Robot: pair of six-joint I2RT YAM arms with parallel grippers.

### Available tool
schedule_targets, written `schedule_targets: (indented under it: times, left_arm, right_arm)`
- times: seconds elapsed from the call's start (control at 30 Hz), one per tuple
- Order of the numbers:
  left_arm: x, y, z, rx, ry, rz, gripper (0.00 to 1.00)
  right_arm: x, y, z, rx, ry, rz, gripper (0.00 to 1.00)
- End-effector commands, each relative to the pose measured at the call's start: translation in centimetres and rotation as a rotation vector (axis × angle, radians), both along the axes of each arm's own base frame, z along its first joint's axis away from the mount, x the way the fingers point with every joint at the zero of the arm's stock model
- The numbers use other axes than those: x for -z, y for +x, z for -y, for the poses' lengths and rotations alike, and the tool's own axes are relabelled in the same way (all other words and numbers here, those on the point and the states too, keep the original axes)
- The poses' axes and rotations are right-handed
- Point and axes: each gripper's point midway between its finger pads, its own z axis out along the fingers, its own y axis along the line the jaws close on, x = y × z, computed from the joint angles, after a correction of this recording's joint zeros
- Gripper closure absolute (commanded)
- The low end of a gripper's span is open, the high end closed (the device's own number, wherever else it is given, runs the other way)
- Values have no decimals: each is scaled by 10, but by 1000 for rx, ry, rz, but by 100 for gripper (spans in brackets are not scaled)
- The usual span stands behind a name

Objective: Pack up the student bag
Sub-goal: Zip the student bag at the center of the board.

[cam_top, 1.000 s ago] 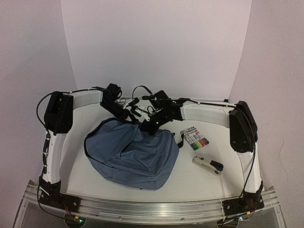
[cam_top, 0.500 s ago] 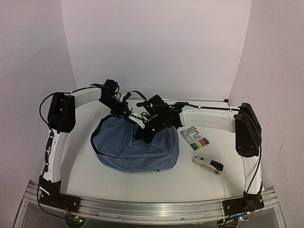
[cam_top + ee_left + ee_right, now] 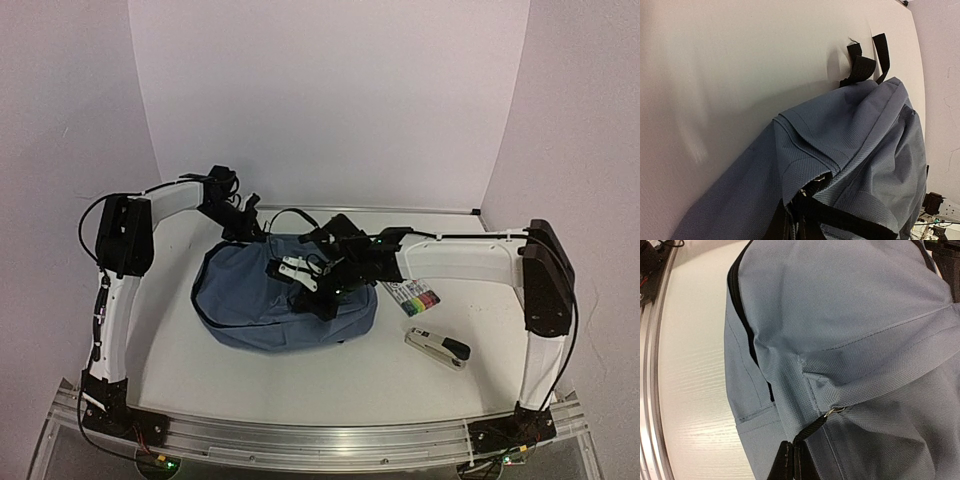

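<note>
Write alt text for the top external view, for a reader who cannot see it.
A slate-blue backpack lies slumped on a white table, the robot's left hand gripping its far left edge and the right hand gripping its top. A pack of coloured markers and a stapler lie to its right.

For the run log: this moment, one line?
left gripper: shut on student bag | right gripper: shut on pull tab | stapler, markers: outside

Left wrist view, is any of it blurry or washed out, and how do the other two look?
Left wrist: student bag weave sharp, table washed out and soft. Right wrist: fabric crisp, table edge bowed by the lens. Top external: even soft light, faint shadows.
</note>
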Motion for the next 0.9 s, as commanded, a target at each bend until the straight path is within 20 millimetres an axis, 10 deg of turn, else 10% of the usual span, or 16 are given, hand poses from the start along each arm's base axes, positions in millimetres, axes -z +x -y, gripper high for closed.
schedule_targets:
  times: [0.0, 0.17, 0.43, 0.6, 0.87]
  left_arm:
    - [-16, 50, -38, -147, 52, 151, 100]
    - [-30, 47, -31, -124, 1, 150, 73]
    - [-100, 22, -49, -153, 70, 227, 6]
    - [-123, -26, -53, -198, 122, 193, 0]
    - [-101, -108, -13, -173, 342, 117, 0]
  right_arm:
    - [-5, -79, 21, -220, -57, -120, 100]
    - [-5, -66, 15, -157, -61, -125, 97]
    - [-75, 3, 19, 100, 106, -160, 51]
    - [-91, 46, 44, 263, 169, -210, 36]
    - [-75, 80, 72, 430, 145, -190, 17]
